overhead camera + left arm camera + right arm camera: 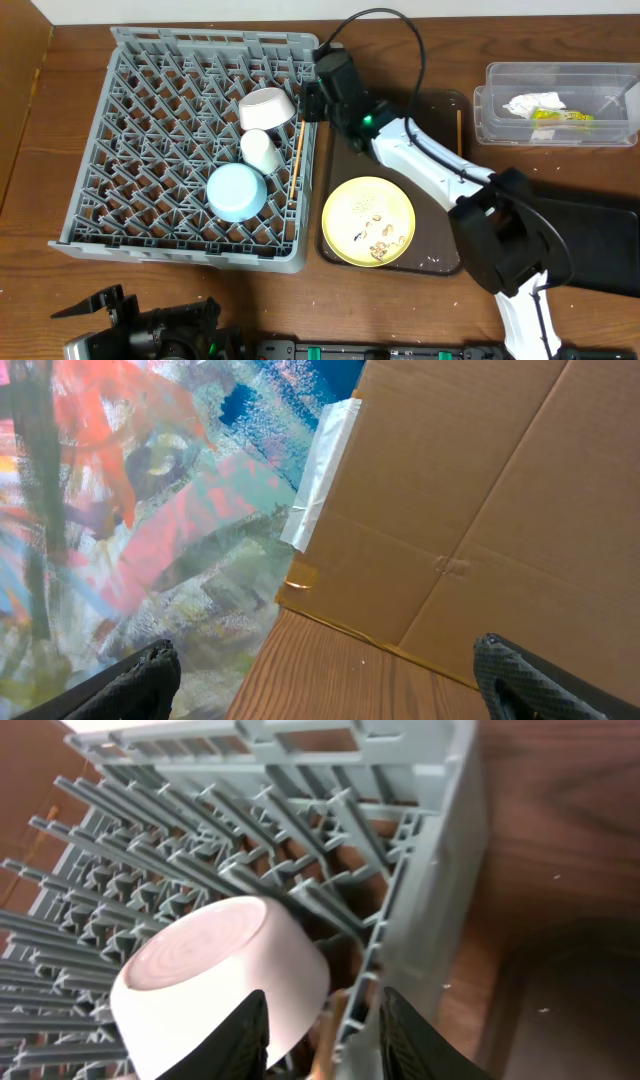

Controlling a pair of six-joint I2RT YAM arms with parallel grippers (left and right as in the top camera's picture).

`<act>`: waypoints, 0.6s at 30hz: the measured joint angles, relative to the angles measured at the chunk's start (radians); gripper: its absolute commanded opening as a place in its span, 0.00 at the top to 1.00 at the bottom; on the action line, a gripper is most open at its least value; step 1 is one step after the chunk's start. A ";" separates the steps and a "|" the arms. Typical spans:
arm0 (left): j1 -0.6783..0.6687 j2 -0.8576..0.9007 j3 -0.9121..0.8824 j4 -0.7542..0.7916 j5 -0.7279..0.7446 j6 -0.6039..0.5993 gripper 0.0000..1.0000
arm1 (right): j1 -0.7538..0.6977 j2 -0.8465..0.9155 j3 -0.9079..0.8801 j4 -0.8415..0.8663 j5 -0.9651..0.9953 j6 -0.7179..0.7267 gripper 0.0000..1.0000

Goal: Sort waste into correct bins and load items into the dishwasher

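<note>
The grey dishwasher rack (150, 120) holds an upturned pinkish-white bowl (267, 108), a white cup (261, 150) and a light blue bowl (236, 191). One chopstick (296, 165) lies along its right side, another chopstick (459, 130) on the brown tray. My right gripper (306, 104) hovers at the rack's right wall (420, 920), open, its fingers straddling the wall and the chopstick's end (325, 1055), with the bowl (210, 975) beside the left finger (245, 1035). The yellow plate (368, 221) carries crumbs. The clear tub (556, 100) holds the napkin (534, 102) and wrapper (566, 116). My left gripper (330, 690) is open and holds nothing.
The dark brown tray (440, 110) lies right of the rack, under the plate. The black bin (600, 235) sits at the right, partly hidden by my right arm. My left arm (140, 325) rests at the front left edge. A cardboard box (480, 510) stands in the left wrist view.
</note>
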 measured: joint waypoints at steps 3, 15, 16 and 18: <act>0.000 0.000 0.000 0.000 0.000 0.000 0.05 | 0.011 0.002 0.000 0.001 0.005 0.000 0.67; 0.000 0.000 0.000 0.000 0.000 0.000 0.05 | 0.009 0.036 0.000 0.015 0.013 -0.001 0.69; 0.000 0.000 0.000 0.000 0.000 0.000 0.05 | 0.009 0.040 0.000 0.023 0.019 -0.003 0.70; 0.000 0.000 0.000 0.000 0.000 0.000 0.05 | 0.008 0.042 0.002 0.022 0.018 -0.003 0.71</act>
